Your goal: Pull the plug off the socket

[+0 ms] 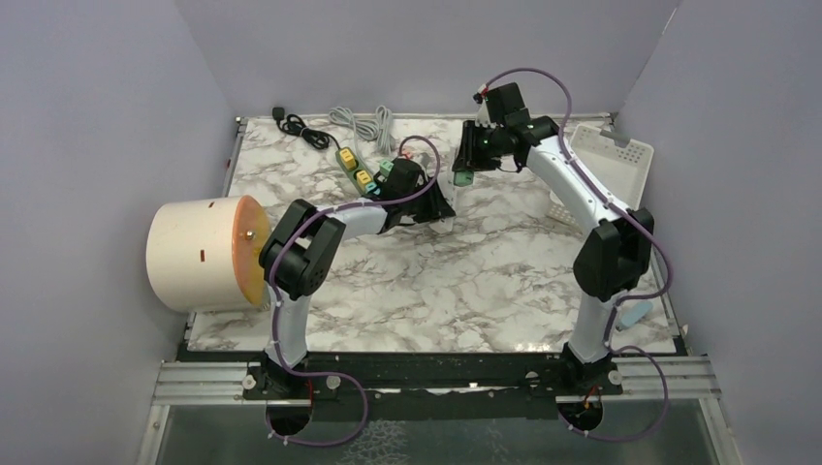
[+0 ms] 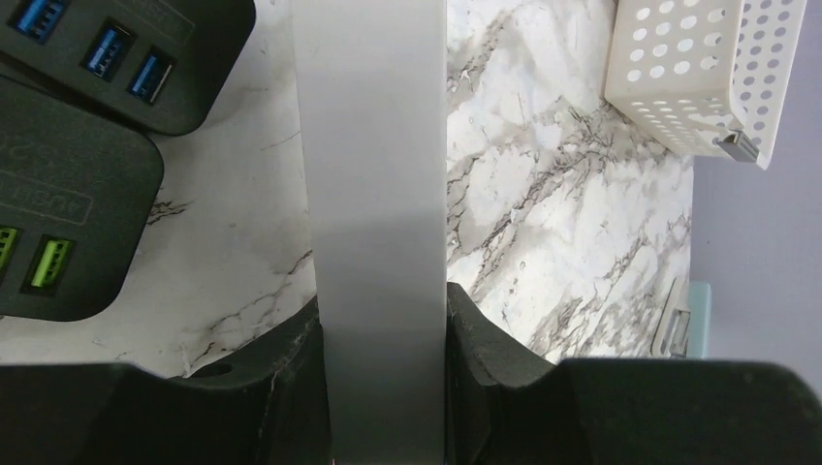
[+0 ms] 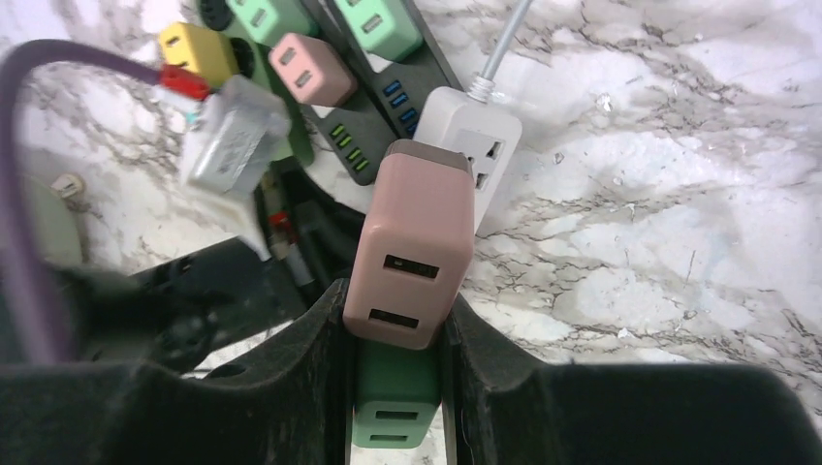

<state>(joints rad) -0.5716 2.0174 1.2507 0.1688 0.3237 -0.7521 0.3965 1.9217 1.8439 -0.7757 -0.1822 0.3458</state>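
A white power strip (image 3: 475,145) lies on the marble table, seen from the right wrist. A pink USB plug (image 3: 412,247) stands over its socket, and I cannot tell whether its prongs are still in. My right gripper (image 3: 393,300) is shut on the pink plug, with a green plug (image 3: 395,402) deeper between the fingers. My left gripper (image 2: 383,300) is shut on the white strip's body (image 2: 373,194). In the top view the left gripper (image 1: 431,199) and the right gripper (image 1: 465,165) meet at mid-table.
Black power strips (image 1: 359,170) with green and pink plugs lie just left of the grippers; they also show in the left wrist view (image 2: 68,213). A white perforated basket (image 1: 611,155) stands at the back right. A cream cylinder (image 1: 204,252) sits at the left edge.
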